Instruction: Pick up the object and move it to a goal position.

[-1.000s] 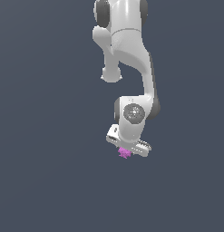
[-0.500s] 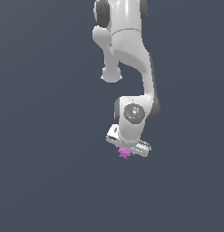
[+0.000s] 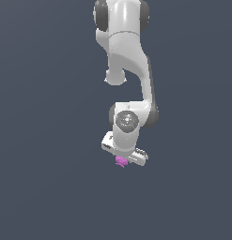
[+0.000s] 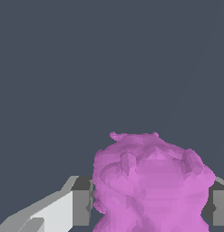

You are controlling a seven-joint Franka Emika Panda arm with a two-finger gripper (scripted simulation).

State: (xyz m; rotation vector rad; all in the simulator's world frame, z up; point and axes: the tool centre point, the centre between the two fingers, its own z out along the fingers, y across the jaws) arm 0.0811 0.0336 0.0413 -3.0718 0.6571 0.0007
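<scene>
The object (image 3: 120, 162) is a small bumpy magenta-pink lump just under the white hand of the arm in the exterior view. My gripper (image 3: 123, 158) points down and is closed on it. In the wrist view the object (image 4: 149, 181) fills the gap between the two fingers, with one grey fingertip (image 4: 81, 207) pressed against one side and the other fingertip (image 4: 220, 207) against the opposite side. The lower part of the lump runs out of the wrist picture. No goal marker shows in either view.
The white arm (image 3: 129, 61) hangs down from the top of the exterior view. Around it there is only a plain dark grey-blue background, with no other objects or edges showing.
The gripper, with the pink object in it, has shifted a little towards the exterior view's left and slightly lower. The grip on the object looks the same.
</scene>
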